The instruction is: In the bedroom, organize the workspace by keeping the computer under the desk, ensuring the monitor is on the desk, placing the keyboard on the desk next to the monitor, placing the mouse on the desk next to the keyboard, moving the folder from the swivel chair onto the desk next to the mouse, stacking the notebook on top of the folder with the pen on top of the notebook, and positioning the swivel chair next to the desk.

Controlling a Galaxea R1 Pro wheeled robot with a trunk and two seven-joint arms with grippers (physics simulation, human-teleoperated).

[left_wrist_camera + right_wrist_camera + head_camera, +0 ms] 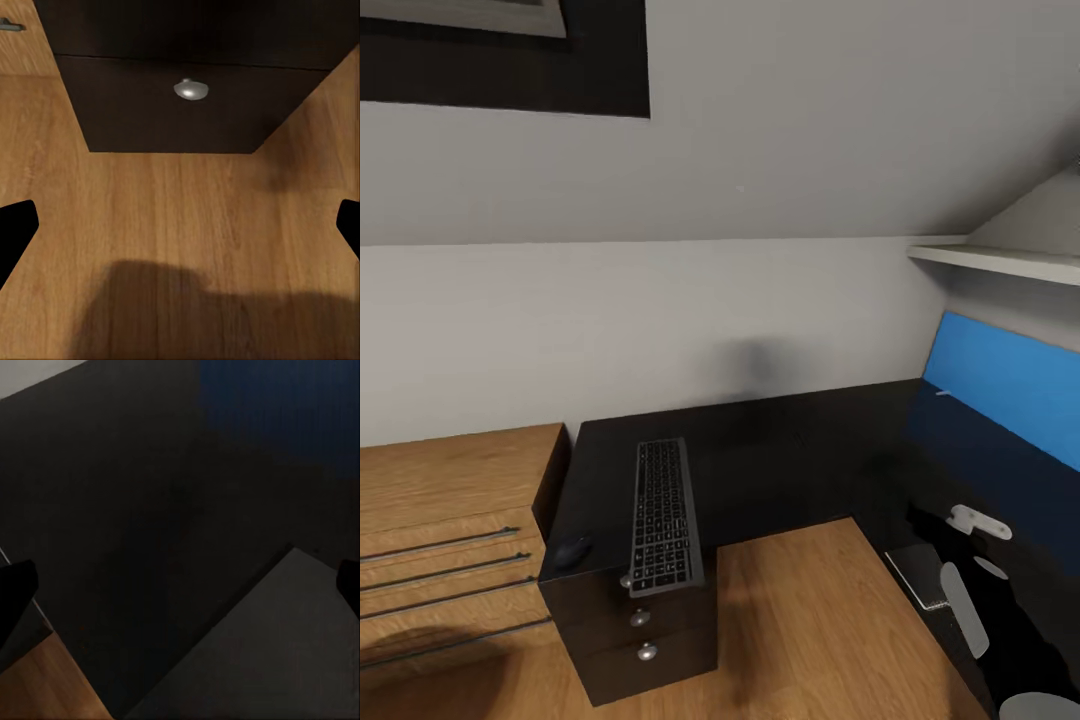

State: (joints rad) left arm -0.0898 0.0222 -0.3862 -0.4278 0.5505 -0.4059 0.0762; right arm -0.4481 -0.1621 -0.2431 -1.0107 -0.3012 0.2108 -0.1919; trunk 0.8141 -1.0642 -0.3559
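The black-topped desk point(780, 450) runs along the wall and turns at the right under its blue back panel point(1000, 385). The keyboard point(663, 515) lies lengthwise on the left end, overhanging the drawer unit point(645, 640). The small black mouse point(572, 551) sits just left of it. A greyish notebook point(916, 575) lies flat on the desk's right wing near the inner edge. My right arm point(964, 595) reaches over it. My right gripper point(180, 585) hovers open above the desk, with the notebook point(262, 660) below it. My left gripper point(180, 225) is open over the floor, facing the drawer unit point(172, 112).
A light wooden cabinet point(450, 530) with long drawer handles stands against the desk's left end. A white shelf point(1000, 262) juts out high on the right under a sloping ceiling. Wooden floor point(790, 620) fills the inside corner of the desk. The drawer has a round metal knob point(191, 89).
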